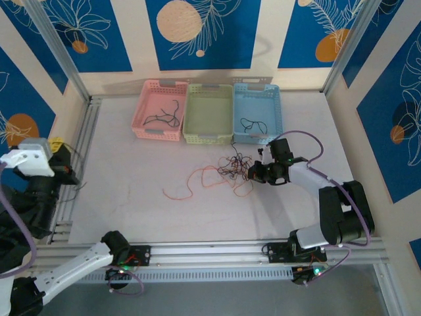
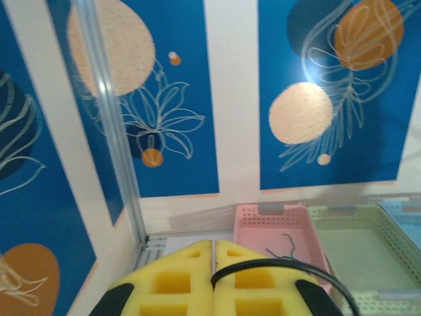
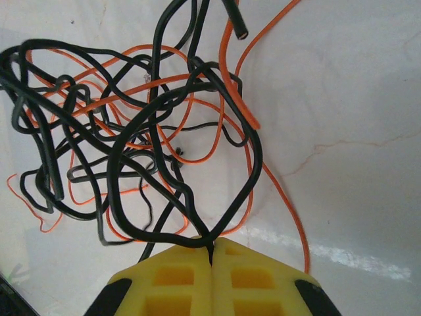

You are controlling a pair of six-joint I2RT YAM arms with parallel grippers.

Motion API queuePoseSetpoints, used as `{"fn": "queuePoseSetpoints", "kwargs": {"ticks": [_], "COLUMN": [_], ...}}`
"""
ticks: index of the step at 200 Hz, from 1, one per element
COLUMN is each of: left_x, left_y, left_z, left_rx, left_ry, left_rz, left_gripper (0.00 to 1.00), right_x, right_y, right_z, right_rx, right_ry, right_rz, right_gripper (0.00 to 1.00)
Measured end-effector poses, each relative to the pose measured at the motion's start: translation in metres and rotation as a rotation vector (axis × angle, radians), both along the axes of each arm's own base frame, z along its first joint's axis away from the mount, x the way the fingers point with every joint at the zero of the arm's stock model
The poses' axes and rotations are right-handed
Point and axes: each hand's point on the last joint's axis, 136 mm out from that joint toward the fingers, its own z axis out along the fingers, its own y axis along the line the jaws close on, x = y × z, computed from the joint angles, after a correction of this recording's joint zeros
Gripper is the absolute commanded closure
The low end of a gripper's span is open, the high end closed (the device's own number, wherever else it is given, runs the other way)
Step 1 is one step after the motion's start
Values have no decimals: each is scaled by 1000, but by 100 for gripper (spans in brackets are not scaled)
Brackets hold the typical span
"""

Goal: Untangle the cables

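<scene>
The counter [image 1: 131, 164] is closed off at its far edge by three baskets set side by side: a pink basket [image 1: 158, 135], a green basket [image 1: 209, 139] and a blue basket [image 1: 258, 138]. One black strand is seen lying in the pink basket and another in the blue basket.

The cables [image 1: 227, 171] to be separated are found as one loose knot on the counter, just in front of the green and blue baskets. An orange cable [image 1: 191, 183] trails out of the knot to the left.

The right claw [image 3: 212, 245] is closed at the right edge of the knot. A loop of black cable [image 3: 256, 161] is seen running into the seam between its pads and is judged to be pinched there. The left claw [image 2: 214, 249] is closed on a thin black cable and is held high at the left side, well apart from the knot.

The strands are judged to be very light, thin and limp. No shape will be kept when one is lifted, and neighbouring loops are likely to be dragged along. A smooth jacket is to be expected, so slipping through the pads is possible. Hold is best taken on an outer loop or near a free end, such as the cut black end [image 3: 238, 27].
</scene>
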Motion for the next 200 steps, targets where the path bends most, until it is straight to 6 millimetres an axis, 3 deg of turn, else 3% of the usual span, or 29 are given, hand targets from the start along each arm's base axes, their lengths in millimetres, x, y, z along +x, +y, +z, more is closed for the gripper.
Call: {"fn": "queuePoseSetpoints", "kwargs": {"ticks": [29,75,113,159,200], "left_x": [25,82,135,222,281], "left_y": [-41,-123,-185,-238,-289], "left_z": [-10,-29,-26,-4,3], "left_rx": [49,147,134,1,-51], "left_ry": [70,200,237,227,203], "left_rz": [-89,-203,-309,-413,-501], "left_gripper": [100,100,100,100,100], "right_x": [0,0,-2,-2,-2], "right_y": [1,4,6,6,7], "right_z": [1,1,-3,-16,-16], "right_rx": [1,1,-2,-12,-12], "right_ry": [-5,-8,4,46,46], "right_rz": [4,13,21,23,24], "right_gripper": [100,100,100,100,100]}}
